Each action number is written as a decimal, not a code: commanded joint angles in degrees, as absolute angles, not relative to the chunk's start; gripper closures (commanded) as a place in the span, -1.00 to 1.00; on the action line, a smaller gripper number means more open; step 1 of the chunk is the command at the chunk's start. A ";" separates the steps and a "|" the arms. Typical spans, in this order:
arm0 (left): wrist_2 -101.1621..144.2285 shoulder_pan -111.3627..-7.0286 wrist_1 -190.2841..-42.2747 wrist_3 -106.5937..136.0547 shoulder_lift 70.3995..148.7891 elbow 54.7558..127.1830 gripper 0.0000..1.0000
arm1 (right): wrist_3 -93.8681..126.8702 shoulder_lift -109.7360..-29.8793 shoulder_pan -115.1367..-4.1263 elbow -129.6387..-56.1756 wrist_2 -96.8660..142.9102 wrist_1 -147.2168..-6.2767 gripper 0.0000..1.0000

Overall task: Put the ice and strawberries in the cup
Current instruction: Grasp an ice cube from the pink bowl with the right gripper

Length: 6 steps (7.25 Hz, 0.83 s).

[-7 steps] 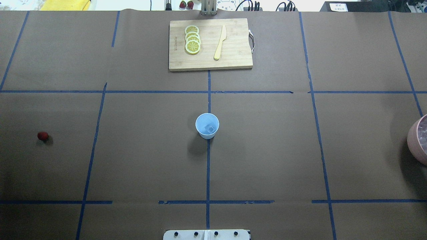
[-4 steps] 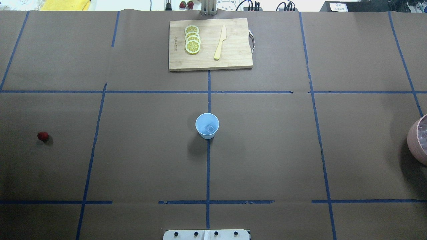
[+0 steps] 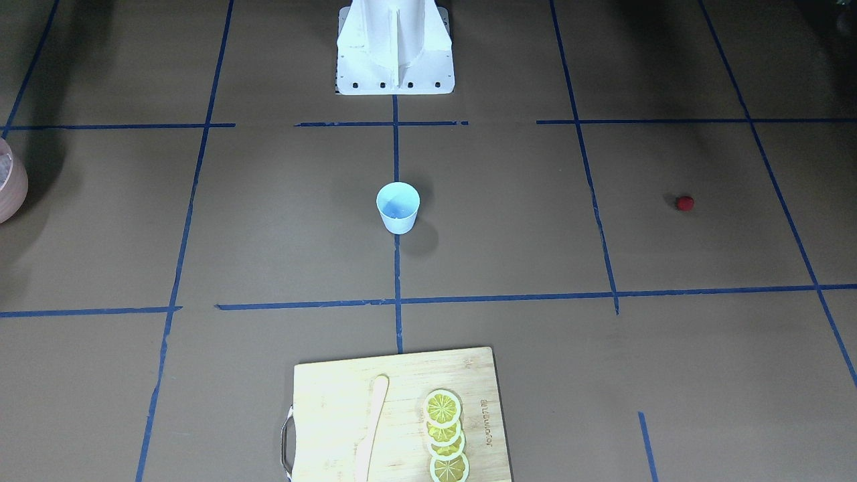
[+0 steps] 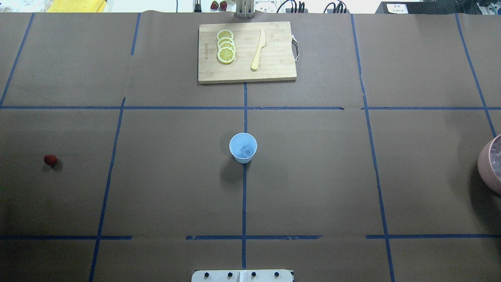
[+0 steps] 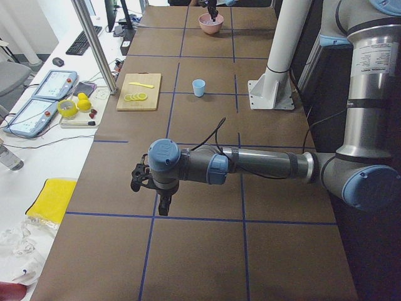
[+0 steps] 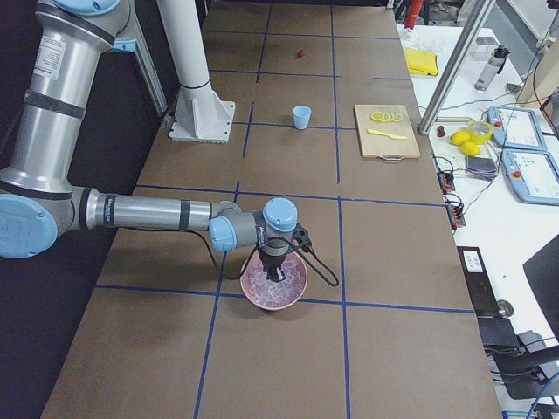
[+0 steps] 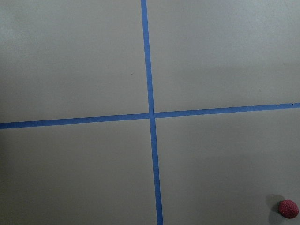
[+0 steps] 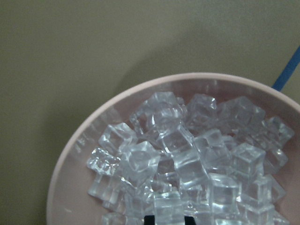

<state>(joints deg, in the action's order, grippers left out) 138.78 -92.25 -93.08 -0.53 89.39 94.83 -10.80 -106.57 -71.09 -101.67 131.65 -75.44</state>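
Note:
The pale blue cup (image 4: pixel 243 147) stands upright at the table's centre, also seen as the cup (image 3: pixel 398 207), with one clear ice cube (image 4: pixel 245 150) at its bottom. The strawberry (image 4: pixel 50 159) lies alone far to the left and shows as the strawberry (image 7: pixel 288 208) at the wrist view's lower right corner. My left gripper (image 5: pixel 164 207) hangs above the table at that end; I cannot tell whether it is open or shut. My right gripper (image 8: pixel 168 219) is down in the pink bowl of ice (image 8: pixel 187 159), its dark fingertips (image 8: pixel 150 219) one cube apart with a cube between them.
The pink bowl (image 4: pixel 487 164) sits at the far right edge, seen again as the bowl (image 6: pixel 275 279). At the table's far side a wooden cutting board (image 4: pixel 246 53) carries lemon slices (image 4: pixel 226 49) and a wooden knife (image 4: pixel 258 50). The robot's base (image 3: pixel 395 47) is in front of the cup.

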 commanded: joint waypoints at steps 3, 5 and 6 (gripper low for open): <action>138.78 -92.29 -93.08 -0.61 88.95 94.83 -1.00 | -10.81 -106.00 -75.76 -116.41 133.51 -88.98 1.00; 138.78 -92.20 -93.08 -0.53 88.86 94.66 -1.00 | -10.81 -96.92 -76.90 -120.58 133.51 -101.88 1.00; 138.78 -92.20 -92.99 -0.61 88.94 94.57 -1.00 | -10.55 -89.72 -76.99 -120.67 133.51 -109.52 1.00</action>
<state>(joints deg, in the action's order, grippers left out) 138.78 -92.21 -93.05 -0.57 88.93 94.67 -10.75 -97.49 -76.56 -119.65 133.51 -100.40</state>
